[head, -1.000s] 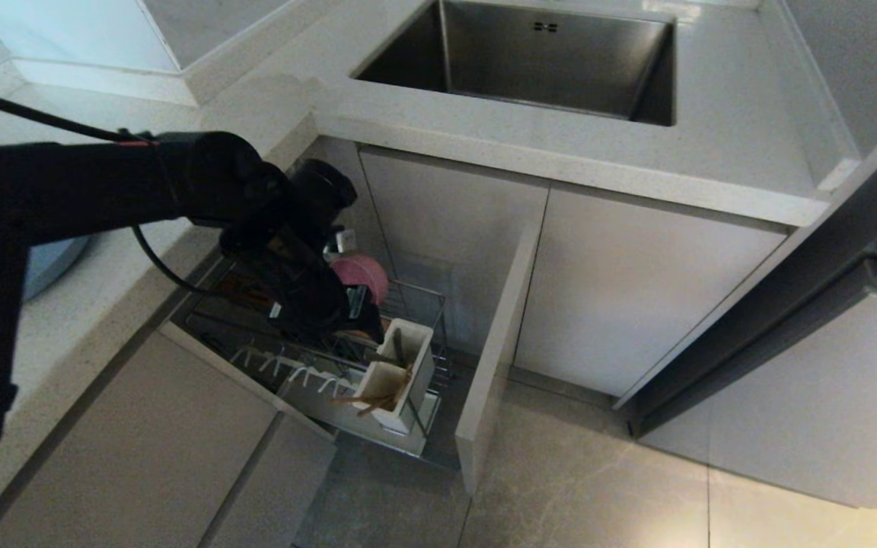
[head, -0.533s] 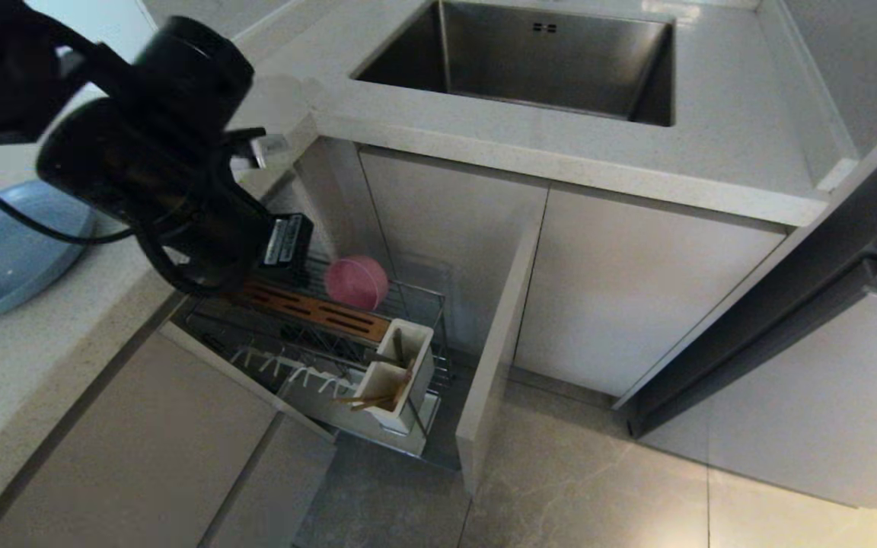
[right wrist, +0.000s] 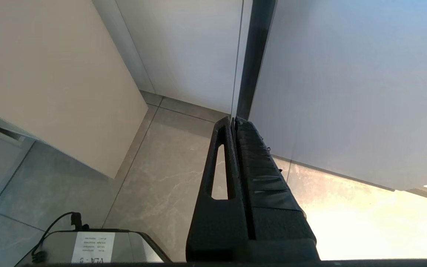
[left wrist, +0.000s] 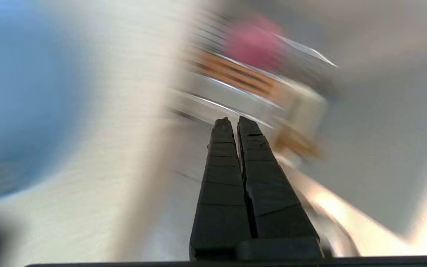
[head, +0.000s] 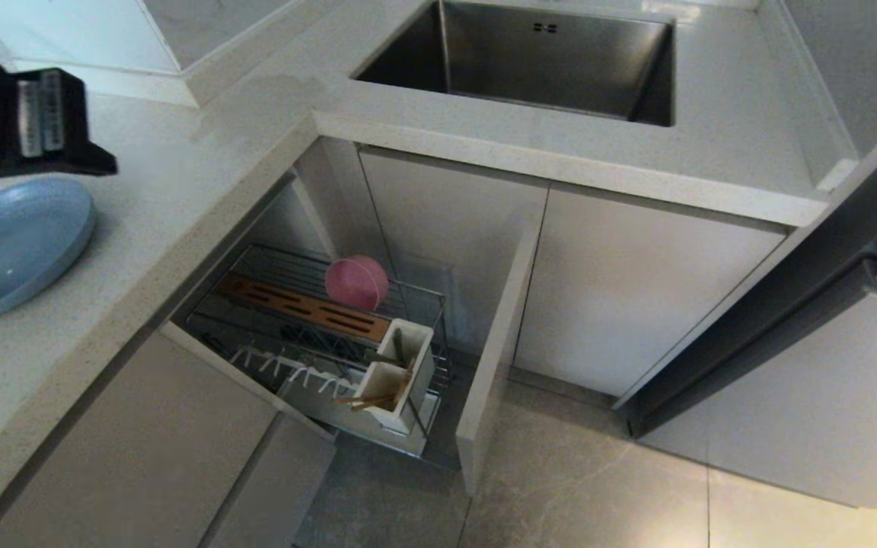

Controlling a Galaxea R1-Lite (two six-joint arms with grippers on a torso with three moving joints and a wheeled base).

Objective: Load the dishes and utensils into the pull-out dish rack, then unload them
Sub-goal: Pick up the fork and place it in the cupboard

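The rack [head: 317, 342] stands pulled out below the counter [head: 180, 190], at about 7 o'clock from the sink [head: 530, 61]. The pink bowl [head: 357, 282] sits on edge at its back, beside the brown slotted strip [head: 305, 308]. The chopsticks [head: 374, 397] lean in the nearer compartment of the white utensil box [head: 397, 373]; a thin handle shows in the farther one (fork or spoon, I cannot tell).

Loading looks part done: the blue plate [head: 12, 243] lies on the counter at 9 o'clock from the rack.

The left gripper [left wrist: 235, 124] hangs above the plate's far edge, fingers pressed together and holding nothing. Next, I judge, it must spread them, drop to the plate's rim and pinch it.

The right gripper [right wrist: 232, 120], likewise closed and empty, is parked pointing at the floor.
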